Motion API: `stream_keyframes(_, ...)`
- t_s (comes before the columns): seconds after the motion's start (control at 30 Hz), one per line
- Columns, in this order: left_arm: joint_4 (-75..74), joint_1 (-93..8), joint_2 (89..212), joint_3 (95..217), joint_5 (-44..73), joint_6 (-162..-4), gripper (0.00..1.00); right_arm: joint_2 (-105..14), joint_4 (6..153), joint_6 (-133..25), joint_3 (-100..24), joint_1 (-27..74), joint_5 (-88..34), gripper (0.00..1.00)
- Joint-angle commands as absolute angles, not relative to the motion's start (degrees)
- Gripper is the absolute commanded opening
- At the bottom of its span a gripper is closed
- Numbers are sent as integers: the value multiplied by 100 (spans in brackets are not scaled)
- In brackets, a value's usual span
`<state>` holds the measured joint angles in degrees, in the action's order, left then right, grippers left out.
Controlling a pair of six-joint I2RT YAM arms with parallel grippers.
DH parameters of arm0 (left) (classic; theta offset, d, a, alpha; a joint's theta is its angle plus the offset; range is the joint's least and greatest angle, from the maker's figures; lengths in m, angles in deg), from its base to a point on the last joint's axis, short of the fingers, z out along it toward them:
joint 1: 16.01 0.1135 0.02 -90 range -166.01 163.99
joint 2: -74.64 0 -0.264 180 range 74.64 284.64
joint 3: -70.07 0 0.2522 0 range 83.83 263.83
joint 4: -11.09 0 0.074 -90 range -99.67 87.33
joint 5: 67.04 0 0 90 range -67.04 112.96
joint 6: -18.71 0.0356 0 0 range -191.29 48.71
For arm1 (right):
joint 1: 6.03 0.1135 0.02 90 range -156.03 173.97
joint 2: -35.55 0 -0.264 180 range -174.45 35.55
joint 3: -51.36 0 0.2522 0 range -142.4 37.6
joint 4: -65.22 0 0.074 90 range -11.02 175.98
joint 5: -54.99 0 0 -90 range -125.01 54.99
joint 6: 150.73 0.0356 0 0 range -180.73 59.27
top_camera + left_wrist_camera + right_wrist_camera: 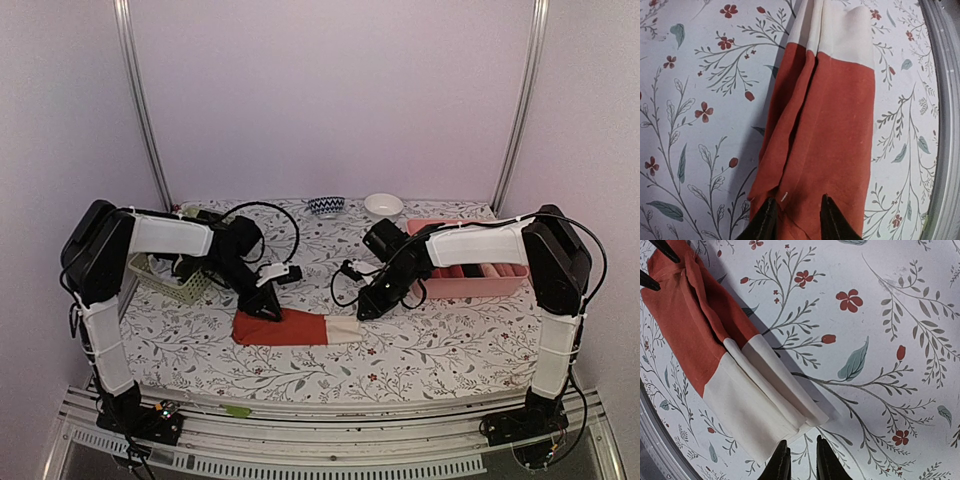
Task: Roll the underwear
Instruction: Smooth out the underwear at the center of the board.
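The red-orange underwear (pixel 295 328) with its cream-white end lies folded into a long strip on the flowered table. In the left wrist view my left gripper (pixel 797 210) stands open over the red end of the underwear (pixel 830 130), its fingertips (pixel 767 212) resting on the cloth, which lies flat between them. My right gripper (pixel 802 452) hovers just off the cream end of the underwear (pixel 755 400). Its jaws stand narrowly apart, with only table showing between them. From above, the left gripper (pixel 268 308) is at the strip's left end and the right gripper (pixel 365 310) at its right end.
A pink tray (pixel 470 288) holding rolled cloth stands at the right, behind the right arm. A pale green basket (pixel 180 282) sits at the left under the left arm. Two small bowls (pixel 326 206) (pixel 383 204) stand at the back. The table's metal front edge (pixel 945 150) runs close to the strip.
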<state>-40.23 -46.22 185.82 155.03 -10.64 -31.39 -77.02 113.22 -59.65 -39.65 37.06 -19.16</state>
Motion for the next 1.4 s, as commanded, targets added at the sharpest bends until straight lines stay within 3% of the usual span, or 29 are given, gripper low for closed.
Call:
stream_keyframes(0.0,-3924,-4777,18948,15433,-1061,-3001,31,-7576,11238,-5997,-3904,3683,-1836,20)
stream_keyframes(0.17,-3737,-4800,19131,15402,-797,-3087,29,-7563,11255,-5985,-3895,3677,-1823,20)
stream_keyframes(0.43,-3602,-4800,18796,15133,-641,-3051,0,-7546,11262,-5992,-3873,3678,-1831,20)
stream_keyframes(0.7,-3907,-4800,18225,15214,-773,-2960,0,-7546,11241,-5981,-3845,3679,-1814,20)
stream_keyframes(1.1,-4007,-4851,18483,15519,-408,-2926,0,-7507,11194,-5959,-3811,3677,-1796,20)
stream_keyframes(1.3,-3841,-4888,18549,15574,-217,-3065,8,-7453,11170,-5926,-3753,3682,-1780,16)
stream_keyframes(1.37,-3658,-4852,18416,15480,-100,-3184,17,-7441,11159,-5924,-3787,3678,-1779,16)
